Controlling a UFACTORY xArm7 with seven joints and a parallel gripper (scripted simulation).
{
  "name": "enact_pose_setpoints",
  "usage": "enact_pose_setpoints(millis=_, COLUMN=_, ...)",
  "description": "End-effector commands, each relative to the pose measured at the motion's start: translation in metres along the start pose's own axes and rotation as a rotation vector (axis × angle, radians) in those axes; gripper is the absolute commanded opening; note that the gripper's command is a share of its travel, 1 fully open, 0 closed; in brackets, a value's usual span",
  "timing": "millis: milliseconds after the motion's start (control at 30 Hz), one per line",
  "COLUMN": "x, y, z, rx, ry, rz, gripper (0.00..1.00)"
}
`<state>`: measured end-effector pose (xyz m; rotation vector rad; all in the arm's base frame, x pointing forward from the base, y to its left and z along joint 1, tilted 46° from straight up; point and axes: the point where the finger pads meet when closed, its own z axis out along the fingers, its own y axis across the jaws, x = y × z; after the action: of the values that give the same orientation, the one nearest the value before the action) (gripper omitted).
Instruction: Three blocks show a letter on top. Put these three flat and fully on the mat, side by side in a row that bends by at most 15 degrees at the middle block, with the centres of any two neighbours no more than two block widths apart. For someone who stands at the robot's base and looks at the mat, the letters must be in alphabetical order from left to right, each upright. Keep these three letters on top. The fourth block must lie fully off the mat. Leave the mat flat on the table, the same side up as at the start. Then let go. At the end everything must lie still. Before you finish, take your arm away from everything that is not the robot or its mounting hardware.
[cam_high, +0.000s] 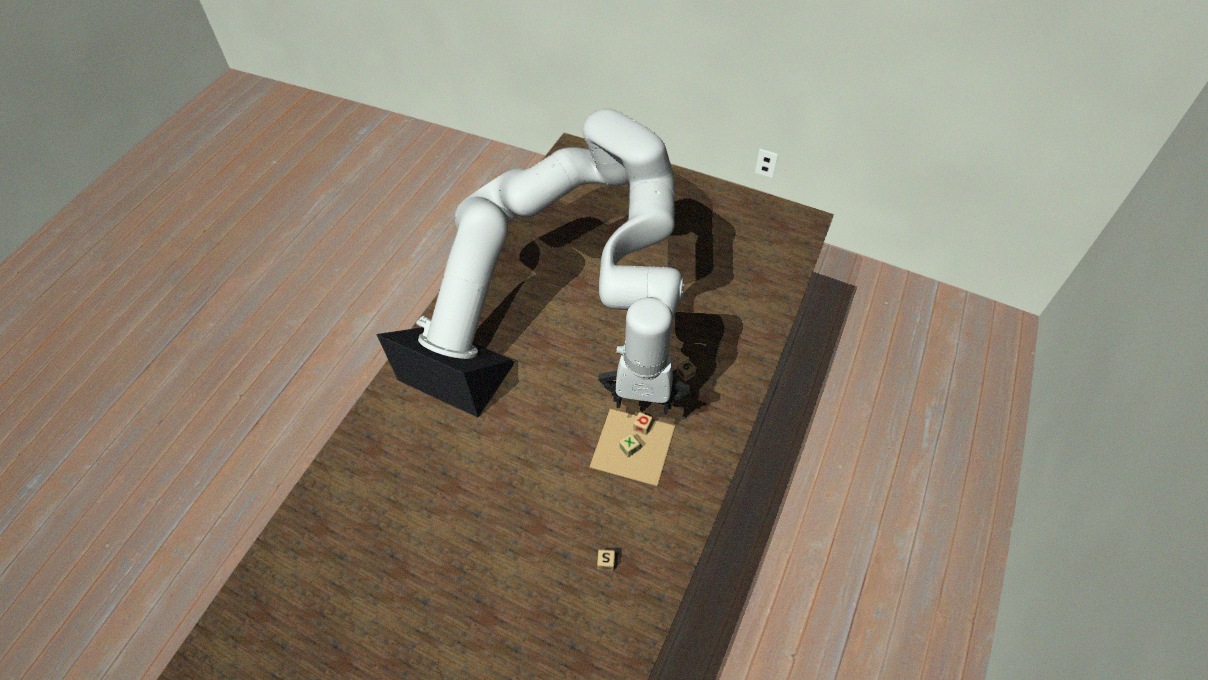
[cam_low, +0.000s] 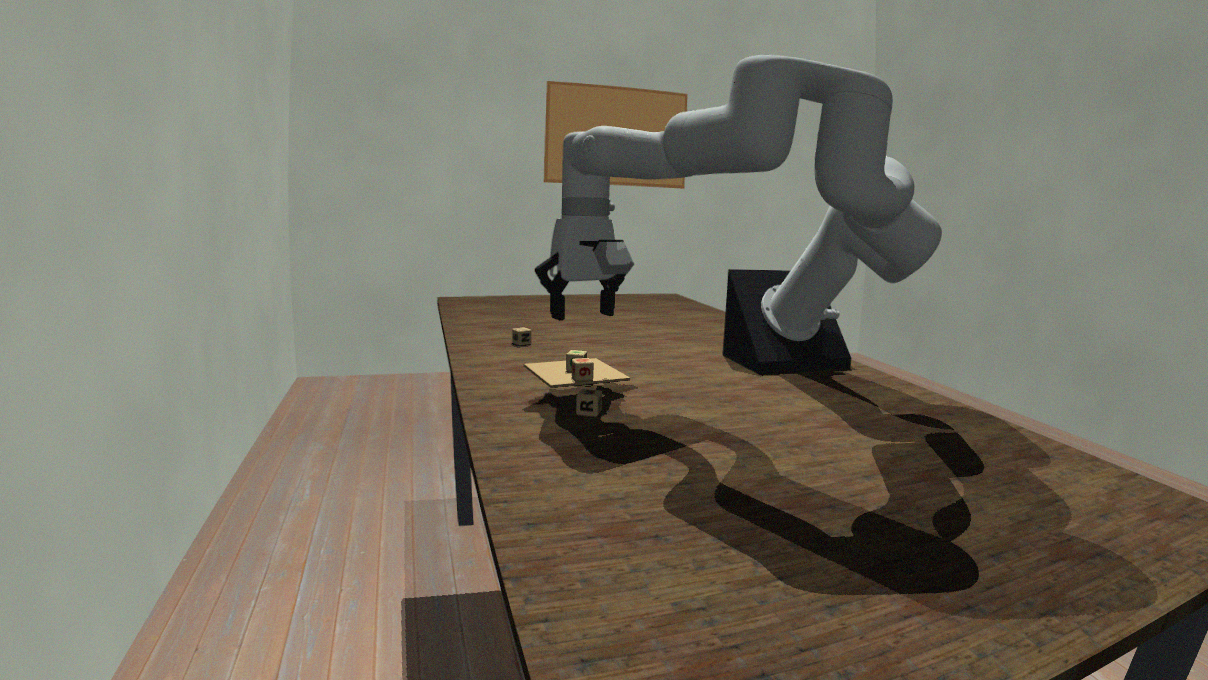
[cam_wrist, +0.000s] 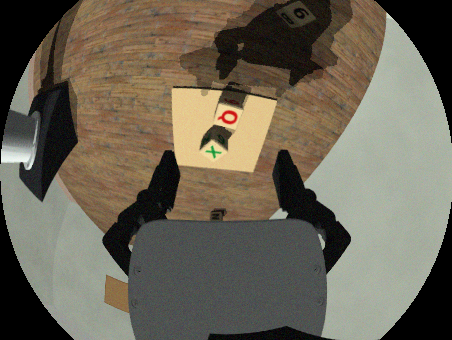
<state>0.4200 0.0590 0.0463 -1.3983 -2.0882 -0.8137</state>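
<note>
The tan mat (cam_high: 638, 452) lies on the wooden table. Two blocks stand close together on it: one with a red Q on top (cam_high: 644, 421), near the mat's far edge, and one with a green X on top (cam_high: 630, 443), turned at an angle. Both show in the wrist view, the Q block (cam_wrist: 229, 117) and the X block (cam_wrist: 213, 150). A block with a black S on top (cam_high: 606, 557) lies alone on the table, well off the mat. A fourth block with a digit on top (cam_high: 686, 369) sits off the mat in the arm's shadow. My gripper (cam_high: 645, 403) hangs high above the mat's far edge, open and empty.
The arm's black base (cam_high: 445, 369) stands to one side of the mat. The table's long edge (cam_high: 760, 456) runs close past the mat and the digit block. The arm casts a dark shadow over the digit block (cam_low: 588, 402).
</note>
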Motion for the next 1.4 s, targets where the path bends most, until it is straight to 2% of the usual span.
enact_pose_setpoints(millis=0, x=-0.004, y=0.000, z=-0.002, rx=-0.006, ry=-0.001, rz=-0.139, gripper=1.00)
enact_pose_setpoints(millis=167, x=-0.008, y=-0.002, z=-0.001, rx=-0.005, ry=-0.002, rz=-0.323, gripper=1.00)
enact_pose_setpoints(millis=233, x=-0.008, y=-0.002, z=-0.001, rx=-0.005, ry=-0.002, rz=-0.323, gripper=1.00)
enact_pose_setpoints(millis=300, x=-0.010, y=-0.003, z=-0.001, rx=-0.005, ry=-0.002, rz=-0.442, gripper=1.00)
enact_pose_setpoints(millis=733, x=-0.019, y=-0.007, z=0.000, rx=-0.003, ry=-0.003, rz=-0.896, gripper=1.00)
enact_pose_setpoints(millis=800, x=-0.019, y=-0.007, z=0.000, rx=-0.003, ry=-0.003, rz=-0.896, gripper=1.00)
enact_pose_setpoints(millis=833, x=-0.021, y=-0.007, z=0.000, rx=-0.003, ry=-0.003, rz=-0.978, gripper=1.00)
enact_pose_setpoints(millis=1300, x=-0.031, y=-0.011, z=0.000, rx=-0.003, ry=-0.004, rz=-1.469, gripper=1.00)
enact_pose_setpoints(millis=1367, x=-0.031, y=-0.011, z=0.000, rx=-0.003, ry=-0.004, rz=-1.469, gripper=1.00)
